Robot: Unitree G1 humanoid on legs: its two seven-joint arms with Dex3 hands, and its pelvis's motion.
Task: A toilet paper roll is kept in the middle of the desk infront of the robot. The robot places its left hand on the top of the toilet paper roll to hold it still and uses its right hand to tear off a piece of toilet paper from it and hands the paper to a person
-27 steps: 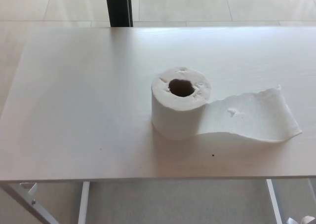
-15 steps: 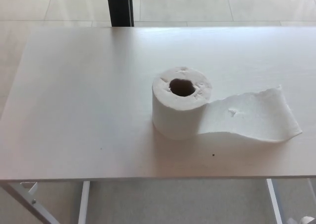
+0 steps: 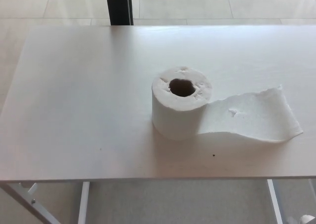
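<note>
A white toilet paper roll (image 3: pixel 181 107) stands upright on its flat end, a little right of the middle of the desk (image 3: pixel 84 100), its dark cardboard core facing up at the camera. The top face of the roll is slightly rumpled around the core, with small dents in the soft paper. From the roll's lower right side a loose tail of paper (image 3: pixel 254 118) runs out to the right and lies flat on the desk, still joined to the roll. The tail widens as it goes, has a small crease or pucker near its middle, and ends in an uneven, torn-looking edge close to the right border of the view. The desk is a pale, off-white, matte top; a tiny dark speck (image 3: pixel 214 155) lies on it just in front of the roll and tail. Under the near edge, light-coloured metal legs (image 3: pixel 83 202) and a slanted brace show at the lower left, and another leg at the lower right. Beyond the far edge lies a light tiled floor (image 3: pixel 207 2), and a dark upright post (image 3: pixel 119 6) rises at the top, left of centre. Neither of the robot's hands appears in the view, so nothing can be said of their fingers or of any hold; nothing touches the roll.
</note>
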